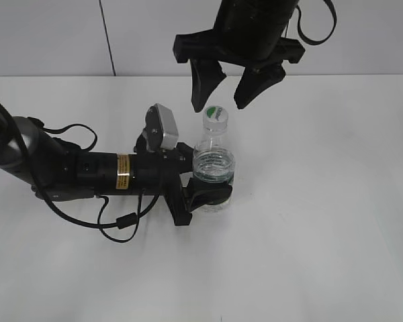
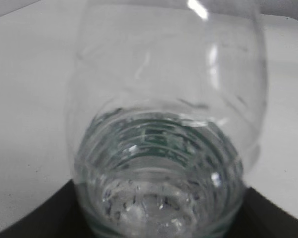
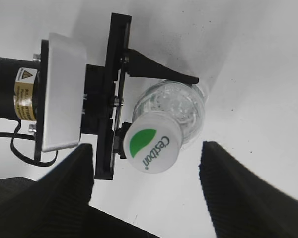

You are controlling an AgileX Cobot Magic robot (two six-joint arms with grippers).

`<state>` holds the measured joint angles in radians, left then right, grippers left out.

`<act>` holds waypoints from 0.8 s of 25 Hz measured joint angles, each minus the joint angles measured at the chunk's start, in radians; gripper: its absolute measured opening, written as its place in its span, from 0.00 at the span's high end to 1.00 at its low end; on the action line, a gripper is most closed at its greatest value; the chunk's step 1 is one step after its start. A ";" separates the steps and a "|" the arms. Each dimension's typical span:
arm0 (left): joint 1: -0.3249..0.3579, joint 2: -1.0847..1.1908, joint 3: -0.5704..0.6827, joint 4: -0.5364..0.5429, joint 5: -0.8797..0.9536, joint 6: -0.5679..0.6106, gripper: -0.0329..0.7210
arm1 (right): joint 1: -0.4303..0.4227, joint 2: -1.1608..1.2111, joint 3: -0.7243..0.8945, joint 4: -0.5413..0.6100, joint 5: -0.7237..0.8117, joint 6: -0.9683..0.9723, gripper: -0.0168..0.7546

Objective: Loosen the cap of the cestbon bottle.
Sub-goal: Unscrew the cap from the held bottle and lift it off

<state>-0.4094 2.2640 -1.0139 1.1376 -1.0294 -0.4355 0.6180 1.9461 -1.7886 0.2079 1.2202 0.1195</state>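
The cestbon bottle (image 1: 213, 168) stands upright on the white table, clear and without a label. Its white cap (image 1: 216, 116) with a green mark sits on the neck; it also shows in the right wrist view (image 3: 152, 147), where the bottle body (image 3: 181, 106) lies behind it. My left gripper (image 1: 205, 181) is shut on the bottle's lower body from the left. The bottle (image 2: 164, 148) fills the left wrist view. My right gripper (image 1: 230, 90) is open and empty, hanging just above the cap, its fingers (image 3: 146, 183) spread wide to either side.
The white table (image 1: 322, 235) stretches around the bottle. A grey wall (image 1: 54, 33) stands behind. The left arm's cable (image 1: 114, 225) loops on the table beside the arm.
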 joint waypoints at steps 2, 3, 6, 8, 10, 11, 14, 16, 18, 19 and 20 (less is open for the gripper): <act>0.000 0.000 0.000 0.000 0.000 0.000 0.41 | 0.000 0.000 0.000 -0.001 0.000 0.013 0.32; 0.000 0.000 0.000 0.000 0.000 0.000 0.41 | 0.000 0.000 0.000 -0.004 0.000 0.015 0.32; 0.000 0.000 0.000 0.000 0.000 0.000 0.41 | 0.000 0.011 0.000 -0.006 0.000 0.019 0.32; 0.000 0.000 0.000 0.000 0.000 0.000 0.41 | 0.000 0.028 0.000 -0.006 0.000 0.020 0.32; 0.000 0.000 0.000 0.000 0.000 0.000 0.41 | 0.000 0.037 0.001 -0.005 0.000 0.020 0.32; 0.000 0.000 0.000 0.001 0.000 0.000 0.41 | 0.000 0.038 0.001 -0.005 0.000 0.022 0.32; 0.000 0.000 0.000 0.001 0.000 0.000 0.41 | 0.000 0.038 0.001 -0.006 0.000 0.023 0.37; 0.000 0.000 0.000 0.001 0.000 0.000 0.41 | 0.000 0.038 0.001 -0.008 0.000 0.023 0.43; 0.000 0.000 0.000 0.001 0.000 0.000 0.41 | 0.000 0.038 0.001 -0.009 0.000 0.023 0.45; 0.000 0.000 0.000 0.001 0.000 0.000 0.41 | 0.000 0.038 0.001 -0.009 0.000 0.023 0.46; 0.000 0.000 0.000 0.001 0.000 0.000 0.41 | 0.000 0.038 0.001 -0.009 0.000 0.023 0.47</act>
<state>-0.4094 2.2640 -1.0139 1.1386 -1.0290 -0.4355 0.6180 1.9838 -1.7875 0.1988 1.2202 0.1423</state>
